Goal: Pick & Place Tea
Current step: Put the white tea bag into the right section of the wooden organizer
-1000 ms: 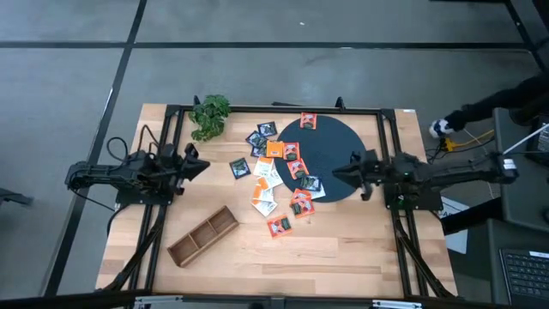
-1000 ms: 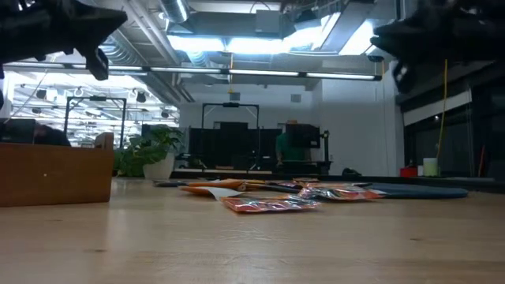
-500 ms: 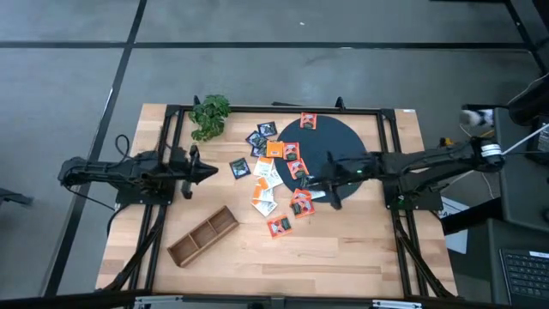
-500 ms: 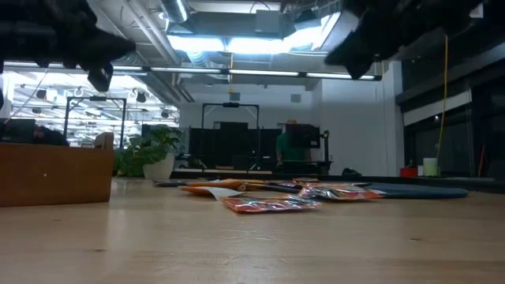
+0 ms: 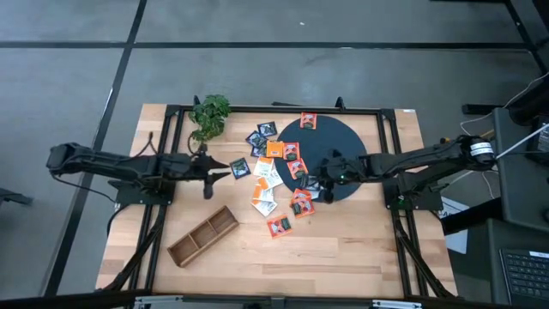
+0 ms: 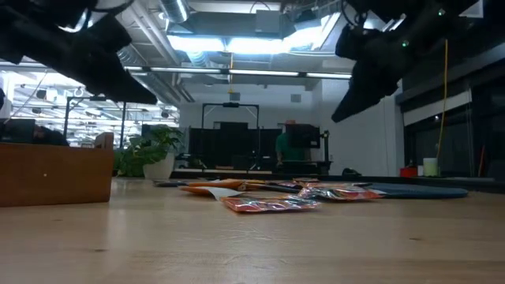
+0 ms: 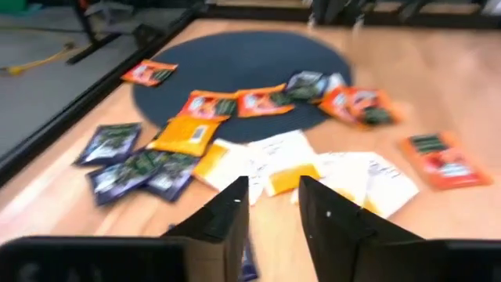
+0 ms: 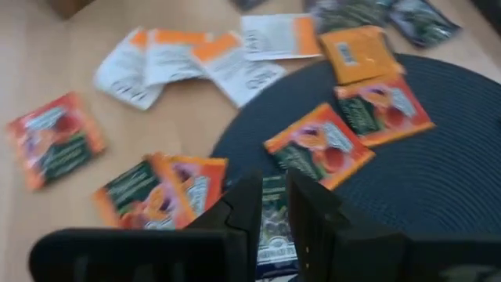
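Overhead layout of a light wooden table (image 5: 343, 249) with two dark arms reaching inward from opposite sides. The left arm extends nearly straight toward the table's centre; the left gripper (image 5: 225, 169) sits just beside a dark blue sachet (image 5: 239, 168) that lies apart from the main cluster. In the left wrist view its two fingers (image 7: 223, 219) stand a narrow gap apart, tips seen against the white-and-orange sachets, and grip nothing. The right arm stretches across the round dark woven disc (image 5: 343, 142), with the right gripper (image 5: 314, 182) above the disc's near-left edge. In the right wrist view its fingers (image 8: 243, 207) are narrowly parted over a dark sachet (image 8: 274, 231) lying on the disc; they do not touch it.

The small flat square tea sachets (image 5: 274, 176), orange, red, white and dark blue, lie scattered between the two grippers, some on the disc and others on the wood to its left. One orange sachet (image 5: 308, 121) rests alone at the disc's far edge, and another (image 5: 279, 226) lies alone on the wood nearer the front.

A long wooden compartment tray (image 5: 202, 235) lies aslant near the front left, well apart from the sachets. A small green leafy plant (image 5: 210, 114) stands at the rear left. The front right of the table offers open wood.
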